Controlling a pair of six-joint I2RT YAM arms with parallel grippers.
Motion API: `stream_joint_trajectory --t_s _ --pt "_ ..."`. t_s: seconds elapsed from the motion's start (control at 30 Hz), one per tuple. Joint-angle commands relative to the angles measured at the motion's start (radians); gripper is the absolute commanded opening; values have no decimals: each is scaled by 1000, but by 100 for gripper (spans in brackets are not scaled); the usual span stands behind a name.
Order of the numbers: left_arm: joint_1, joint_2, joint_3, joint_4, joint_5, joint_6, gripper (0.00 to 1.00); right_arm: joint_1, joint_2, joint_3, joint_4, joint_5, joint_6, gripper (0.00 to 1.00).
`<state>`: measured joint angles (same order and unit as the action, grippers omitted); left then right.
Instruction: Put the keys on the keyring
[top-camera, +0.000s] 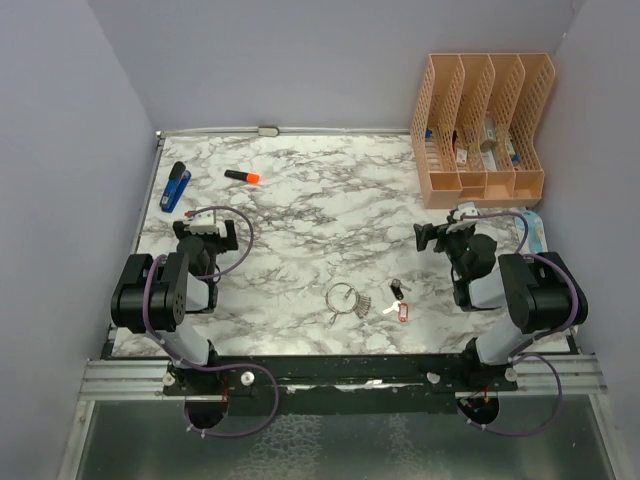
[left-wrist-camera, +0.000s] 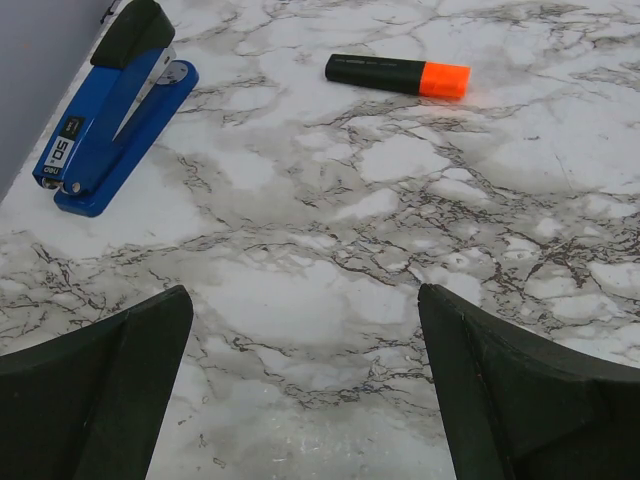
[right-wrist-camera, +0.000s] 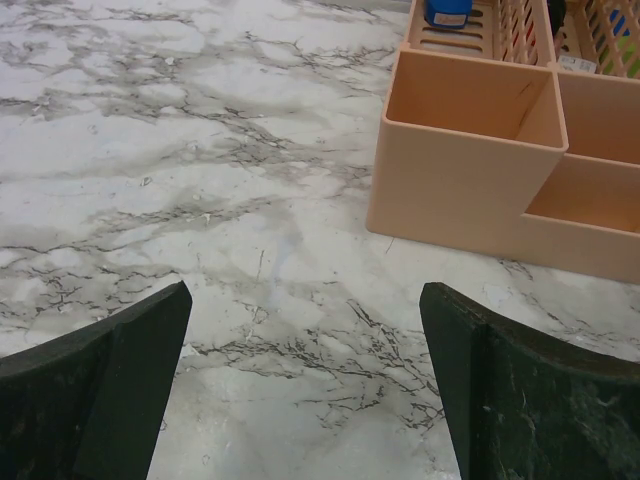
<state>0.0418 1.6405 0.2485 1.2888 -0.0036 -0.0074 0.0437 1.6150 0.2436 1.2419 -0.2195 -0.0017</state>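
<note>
The thin silver keyring (top-camera: 343, 297) lies on the marble table near its front edge, with small silver keys (top-camera: 356, 309) fanned at its lower right. To its right lie two loose keys, one with a dark head (top-camera: 396, 288) and one with a red tag (top-camera: 402, 311). My left gripper (top-camera: 212, 231) is open and empty at the left, well away from them. My right gripper (top-camera: 440, 236) is open and empty at the right, behind the keys. Both wrist views show only bare marble between the open fingers (left-wrist-camera: 110, 385) (right-wrist-camera: 520, 390); the ring and keys are out of those views.
A blue stapler (top-camera: 175, 187) (left-wrist-camera: 115, 105) and an orange-capped black marker (top-camera: 243, 177) (left-wrist-camera: 398, 75) lie at the back left. A peach file organiser (top-camera: 483, 130) (right-wrist-camera: 480, 150) stands at the back right, just beyond my right gripper.
</note>
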Motion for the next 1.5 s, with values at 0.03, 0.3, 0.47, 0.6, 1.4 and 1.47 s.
stream_joint_trajectory --t_s 0.03,0.3,0.47,0.6,1.4,1.47 --pt "-5 -2 14 1 24 7 99 -5 6 3 37 -17 -14 99" --pt "-5 -1 17 0 24 7 99 -5 6 3 38 -17 -14 99" --pt "-5 -3 12 5 30 8 99 -5 9 18 16 -14 -16 99" --pt "-14 -52 -1 -30 162 73 96 -4 2 7 30 -13 -16 99" --pt "-16 -420 144 -633 414 193 98 325 -353 532 -1309 13 -91 77" --pt "-18 -421 164 -690 471 180 97 344 -355 537 -1324 -6 -101 74"
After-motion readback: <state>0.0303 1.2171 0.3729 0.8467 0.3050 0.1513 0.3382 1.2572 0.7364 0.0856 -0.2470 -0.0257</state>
